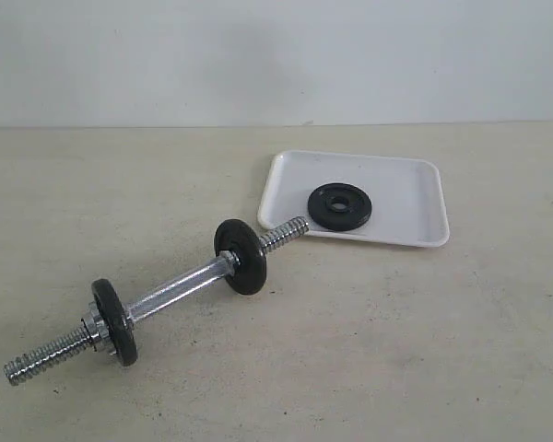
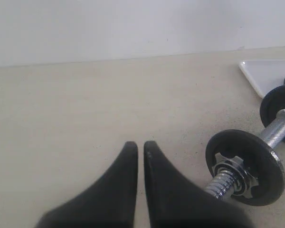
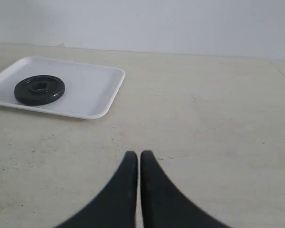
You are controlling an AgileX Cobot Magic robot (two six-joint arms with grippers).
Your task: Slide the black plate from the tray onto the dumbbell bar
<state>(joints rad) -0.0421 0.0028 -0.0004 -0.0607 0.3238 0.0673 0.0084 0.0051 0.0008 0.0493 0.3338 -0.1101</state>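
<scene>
The black plate [image 1: 341, 205] lies flat in the white tray [image 1: 407, 198] at the back right; the right wrist view shows the plate [image 3: 39, 90] and tray [image 3: 92, 90] too. The dumbbell bar [image 1: 170, 293] lies slantwise on the table, two black discs on it and a chrome nut [image 1: 93, 326] by the near disc. Its threaded end points at the tray. My left gripper [image 2: 140, 145] is shut and empty, beside the bar's near end [image 2: 223, 183]. My right gripper [image 3: 138, 154] is shut and empty, well short of the tray. Neither gripper shows in the exterior view.
A beige tabletop [image 1: 396, 350] runs under everything, with a pale wall [image 1: 276, 55] behind it. The tray's corner [image 2: 270, 73] shows in the left wrist view past the bar's far disc [image 2: 280, 107].
</scene>
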